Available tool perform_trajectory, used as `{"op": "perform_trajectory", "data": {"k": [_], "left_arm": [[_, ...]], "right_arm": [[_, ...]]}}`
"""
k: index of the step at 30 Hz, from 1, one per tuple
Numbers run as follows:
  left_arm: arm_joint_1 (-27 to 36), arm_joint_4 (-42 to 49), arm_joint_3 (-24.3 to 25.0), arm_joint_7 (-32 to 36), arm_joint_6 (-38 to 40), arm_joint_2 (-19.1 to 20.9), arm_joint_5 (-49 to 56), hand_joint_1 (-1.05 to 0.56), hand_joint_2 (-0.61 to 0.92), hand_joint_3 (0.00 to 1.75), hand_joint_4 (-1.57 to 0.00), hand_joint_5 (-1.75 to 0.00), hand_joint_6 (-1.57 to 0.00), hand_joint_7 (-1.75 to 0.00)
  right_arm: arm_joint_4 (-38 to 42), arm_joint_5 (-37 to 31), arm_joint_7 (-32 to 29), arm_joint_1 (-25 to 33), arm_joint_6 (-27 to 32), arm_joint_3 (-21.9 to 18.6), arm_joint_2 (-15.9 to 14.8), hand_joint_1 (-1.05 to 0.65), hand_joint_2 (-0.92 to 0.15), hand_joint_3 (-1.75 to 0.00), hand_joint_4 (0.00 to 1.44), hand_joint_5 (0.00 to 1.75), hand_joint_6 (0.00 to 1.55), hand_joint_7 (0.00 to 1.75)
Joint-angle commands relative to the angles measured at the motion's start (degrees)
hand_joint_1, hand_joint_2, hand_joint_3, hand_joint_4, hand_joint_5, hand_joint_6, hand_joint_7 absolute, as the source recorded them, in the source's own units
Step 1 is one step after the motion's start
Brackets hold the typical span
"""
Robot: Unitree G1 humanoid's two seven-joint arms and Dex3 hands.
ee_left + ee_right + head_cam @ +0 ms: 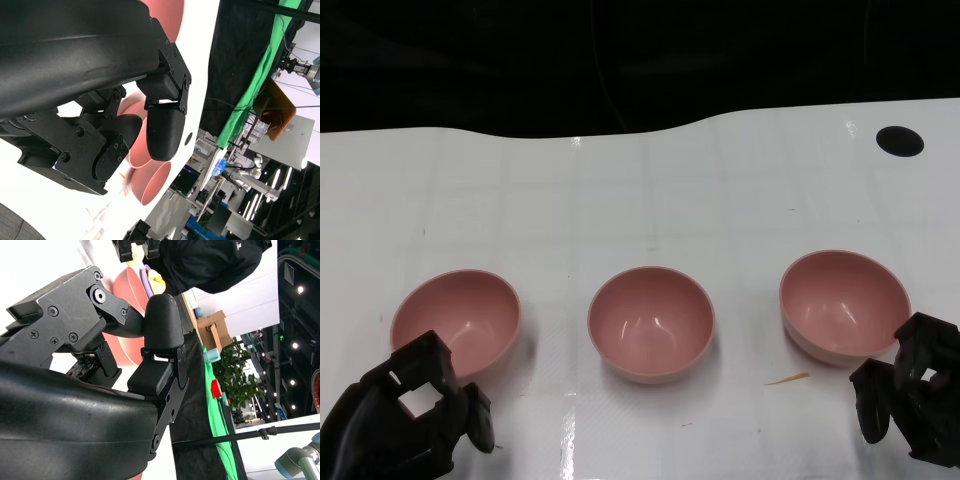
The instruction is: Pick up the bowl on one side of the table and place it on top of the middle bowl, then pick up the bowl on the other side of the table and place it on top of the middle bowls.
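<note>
Three pink bowls stand in a row on the white table (650,190): the left bowl (455,320), the middle bowl (650,322) and the right bowl (842,302). All are upright and empty. My left hand (405,415) hovers at the table's near edge, just in front of the left bowl, fingers closed and holding nothing. My right hand (910,395) hovers beside the right bowl's near right rim, also empty with fingers closed. In the left wrist view the left bowl (167,17) shows past the fingers (162,130). The right wrist view shows the middle and left bowls behind the fingers (162,325).
A black round spot (900,140) marks the table's far right corner. A small orange streak (787,379) lies near the right bowl. The table's far edge meets a dark backdrop. A person in black (210,260) stands at the table's left end.
</note>
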Motion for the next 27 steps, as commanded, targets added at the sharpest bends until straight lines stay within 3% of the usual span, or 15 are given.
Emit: {"op": "perform_trajectory", "data": {"k": [1,12,19,22,24,27], "left_arm": [[0.0,0.2,0.2,-0.2,-0.3,0.8,0.4,-0.01,0.50,1.41,-0.85,-1.75,-0.74,-1.72],[0.2,-0.6,0.2,1.0,0.5,0.5,0.3,0.00,0.50,1.38,-0.87,-1.75,-0.77,-1.69],[0.2,-0.7,0.3,1.0,1.2,0.5,-0.1,0.00,0.51,1.36,-0.87,-1.75,-0.77,-1.67],[0.2,-0.4,0.3,0.7,1.0,0.5,-0.1,0.00,0.51,1.35,-0.87,-1.75,-0.78,-1.66],[0.1,-0.4,0.3,0.4,0.8,0.6,-0.1,0.00,0.52,1.36,-0.86,-1.75,-0.77,-1.66],[0.2,-0.5,0.4,0.6,1.0,0.6,-0.2,0.00,0.52,1.36,-0.86,-1.75,-0.76,-1.66]], "right_arm": [[0.3,0.0,0.0,0.2,-1.1,-0.4,-0.5,-0.21,-0.50,-1.08,1.03,1.59,0.97,1.29],[0.1,0.3,-0.2,0.2,0.1,-0.4,-1.0,-0.21,-0.50,-1.08,1.03,1.60,0.97,1.28],[-0.4,-2.0,-1.1,0.9,-4.0,-0.1,-0.4,-0.23,-0.46,-1.08,1.01,1.58,0.97,1.26],[-1.1,-3.3,-1.7,1.4,-6.6,0.3,0.1,-0.36,-0.35,-1.20,0.96,1.58,0.96,1.18],[-1.2,-2.2,-0.6,1.3,-6.7,0.5,0.1,-0.44,-0.45,-0.98,0.90,1.53,0.92,1.05],[-2.2,-1.5,0.3,1.4,-6.9,0.7,-0.1,-0.47,-0.51,-0.85,0.88,1.46,0.89,0.97]]}}
